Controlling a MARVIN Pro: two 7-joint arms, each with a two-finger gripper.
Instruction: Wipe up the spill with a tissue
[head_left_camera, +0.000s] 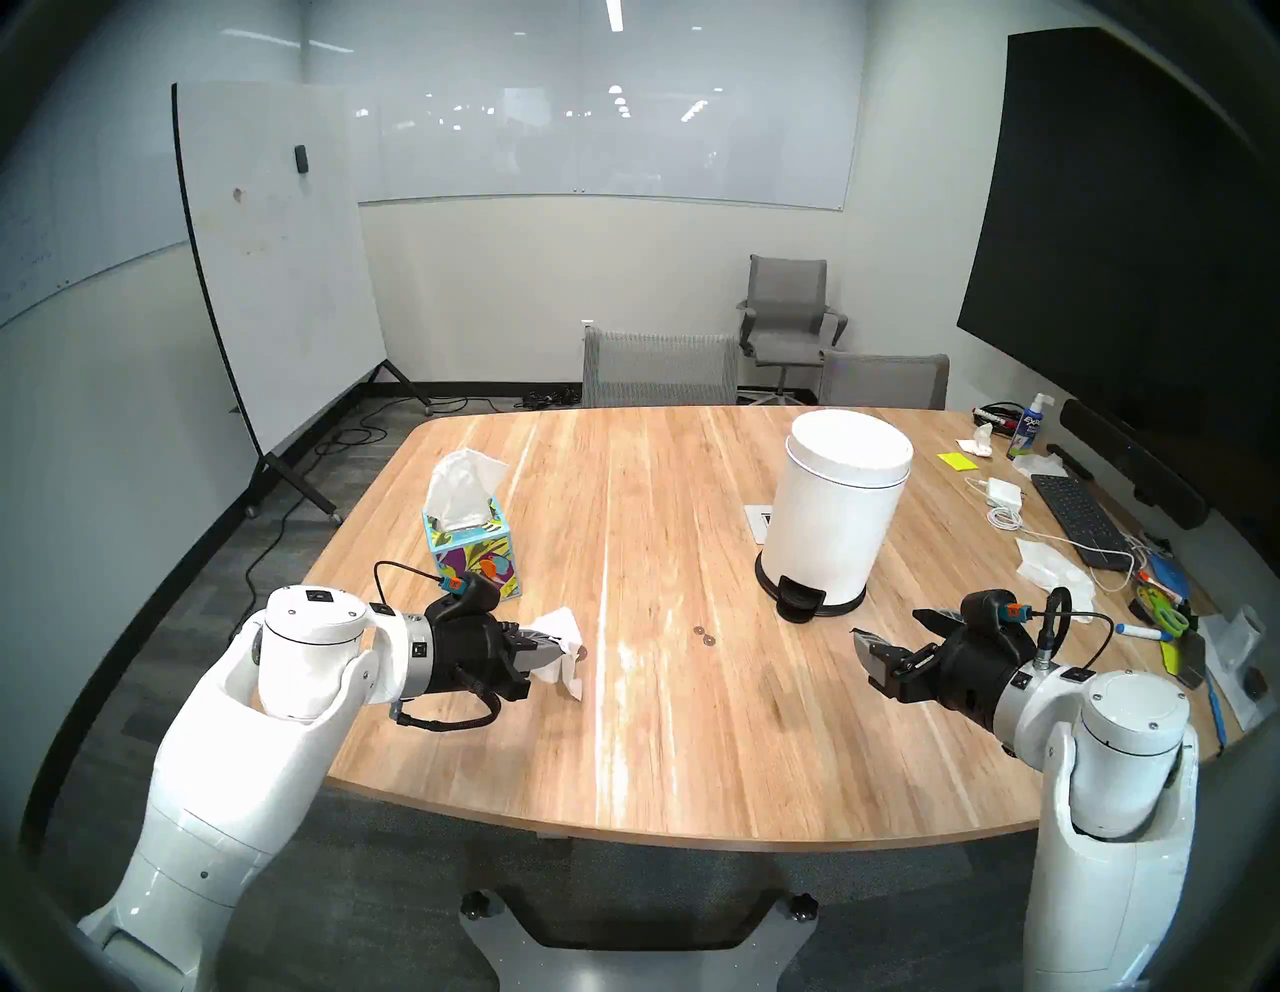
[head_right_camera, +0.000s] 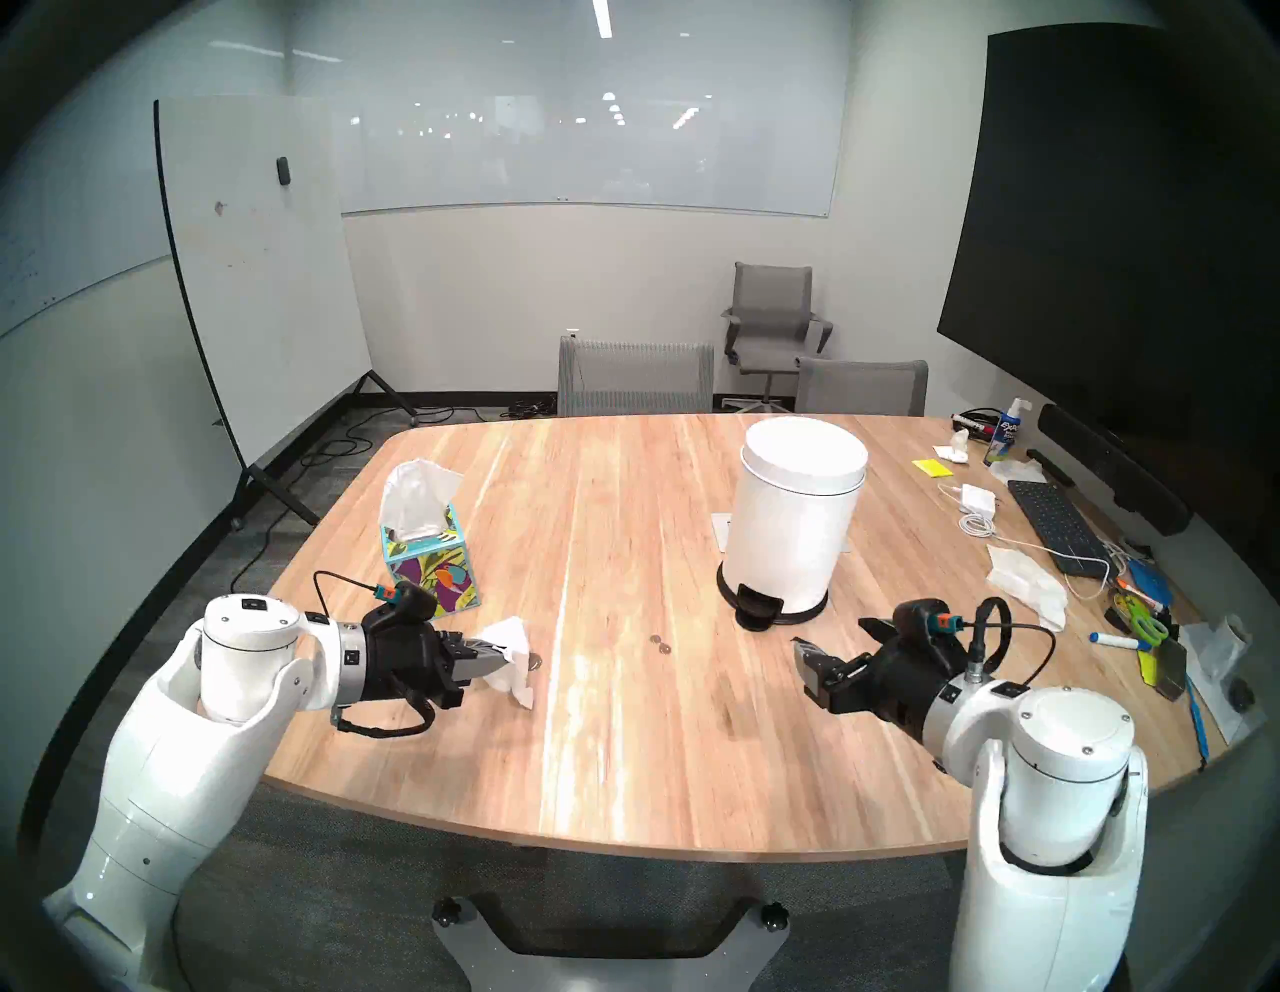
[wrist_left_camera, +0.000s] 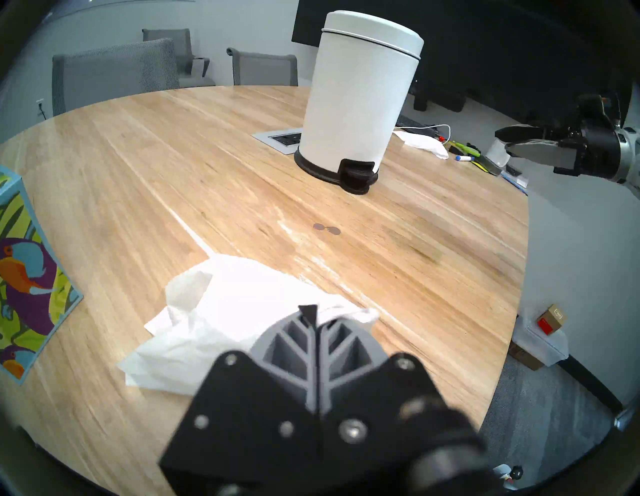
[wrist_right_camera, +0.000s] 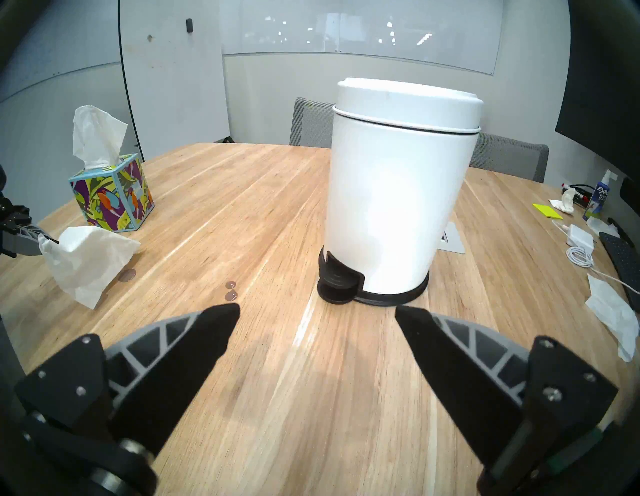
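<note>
My left gripper (head_left_camera: 552, 650) is shut on a crumpled white tissue (head_left_camera: 562, 625), which hangs just above the wooden table (head_left_camera: 658, 762) at its left side. In the left wrist view the tissue (wrist_left_camera: 221, 311) bunches around the closed fingertips (wrist_left_camera: 309, 309). The spill is small dark-brown spots: one spot (wrist_right_camera: 127, 274) lies right beside the tissue (wrist_right_camera: 86, 256), and two more (head_left_camera: 702, 636) lie near the table's middle, also in the left wrist view (wrist_left_camera: 325, 228). My right gripper (head_left_camera: 889, 625) hovers open and empty at the right, in front of the bin.
A leaf-print tissue box (head_left_camera: 478, 554) stands behind my left gripper. A white pedal bin (head_left_camera: 831, 512) stands right of centre, its black pedal (head_left_camera: 796, 603) facing me. Keyboard (head_left_camera: 1073, 516), cables, pens and loose tissues crowd the table's right edge. Chairs stand beyond the far edge.
</note>
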